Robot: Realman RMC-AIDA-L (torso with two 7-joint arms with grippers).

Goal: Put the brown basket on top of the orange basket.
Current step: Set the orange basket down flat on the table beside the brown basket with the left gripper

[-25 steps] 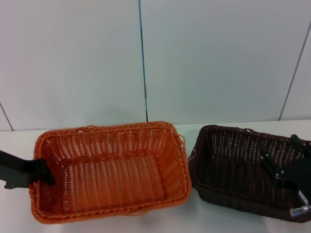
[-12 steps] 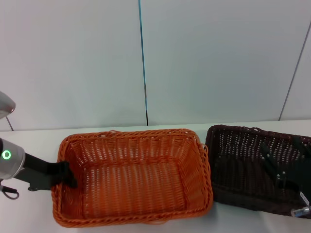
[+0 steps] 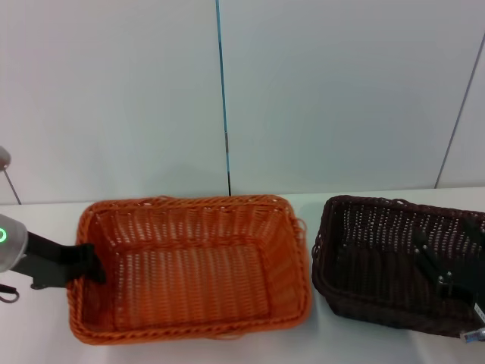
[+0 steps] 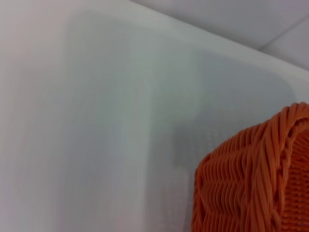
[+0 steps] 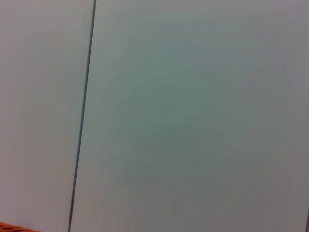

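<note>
My left gripper (image 3: pixel 85 263) sits at nine o'clock of the orange basket (image 3: pixel 189 269), its dark fingers clamped over the basket's left short wall, one inside and one outside the braided rim. That basket is a bright orange rectangle of woven wicker, with open-weave sides that let the white table (image 3: pixel 318 345) show through and a tighter ribbed floor; it rests at the lower left of the head view. In my left wrist view one rounded corner of it (image 4: pixel 256 183) fills the lower right, the strands thick and rope-like. At three o'clock of it, just beside but apart, stands the brown basket (image 3: pixel 386 265), the same rectangular shape in dark chocolate wicker with a braided rim. My right gripper (image 3: pixel 443 274) is above that basket toward its three o'clock end, black against the dark weave, and its fingers are spread. Behind both baskets rises a smooth pale panelled wall (image 3: pixel 318 91).
</note>
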